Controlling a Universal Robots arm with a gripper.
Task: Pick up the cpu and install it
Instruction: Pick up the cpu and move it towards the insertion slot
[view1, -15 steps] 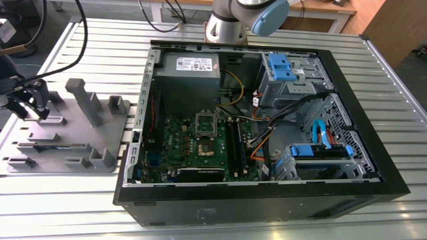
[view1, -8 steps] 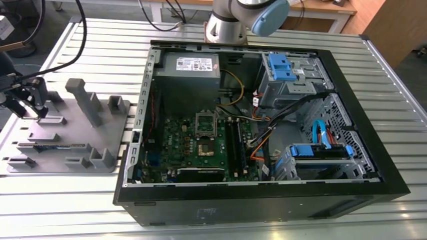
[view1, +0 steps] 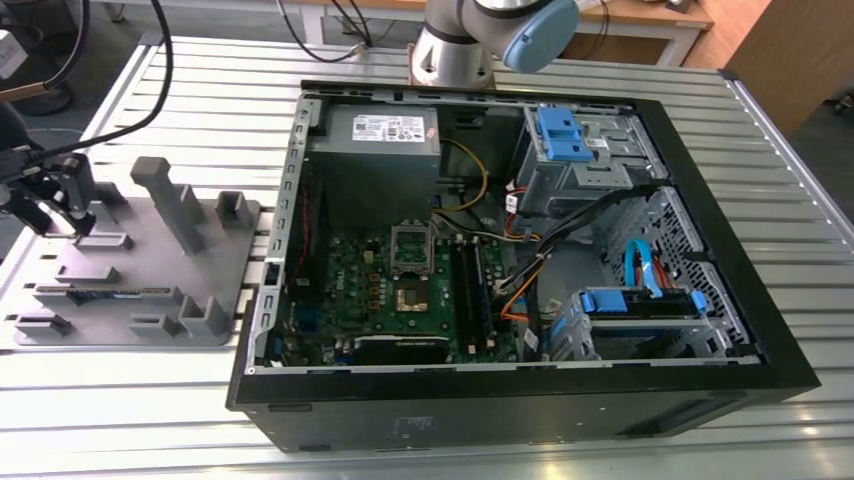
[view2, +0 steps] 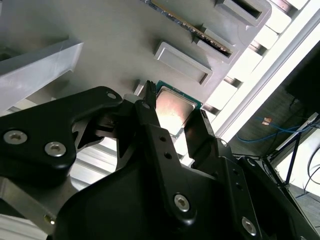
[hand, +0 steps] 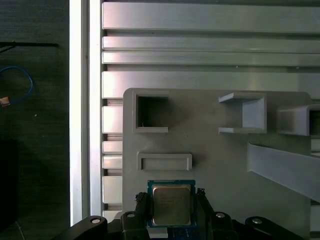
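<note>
Holding the cpu (hand: 171, 206) above the grey fixture (hand: 215, 150), the gripper (hand: 171, 196).

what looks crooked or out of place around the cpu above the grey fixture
Nothing stands out. The cpu is held flat above, and square to the edges of, the grey fixture plate, shiny top up, with the pincer centred on it. No chips, bends or loose parts show on it.
</note>
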